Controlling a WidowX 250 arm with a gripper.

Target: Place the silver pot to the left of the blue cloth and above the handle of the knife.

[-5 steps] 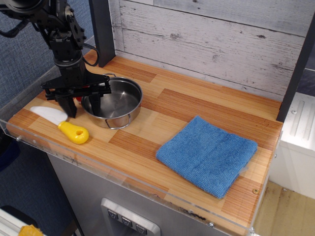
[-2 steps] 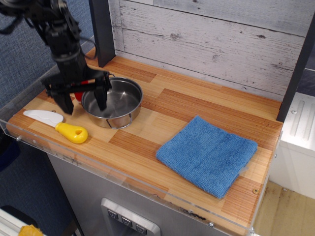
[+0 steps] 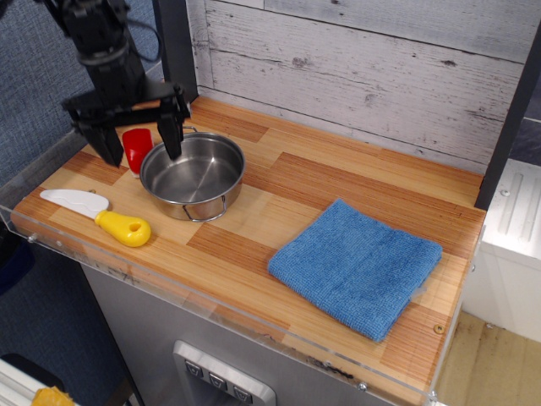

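Note:
The silver pot (image 3: 193,176) stands upright on the wooden counter (image 3: 304,182), left of the blue cloth (image 3: 356,265) and just behind the knife (image 3: 97,213). The knife lies flat with its white blade pointing left and its yellow handle (image 3: 125,228) near the pot's front left. My gripper (image 3: 140,141) hangs open above the pot's left rim, one finger (image 3: 172,134) over the rim and the other finger (image 3: 108,144) outside it to the left. It holds nothing and is clear of the pot.
A small red block (image 3: 138,149) stands just left of the pot, between my fingers. A dark post (image 3: 175,51) rises behind the pot. A clear plastic lip (image 3: 211,315) runs along the counter's front edge. A grey plank wall backs the counter.
My gripper has risen from around the pot's left rim and moved back, leaving the pot on the counter. The red block now shows. The knife shifted slightly left.

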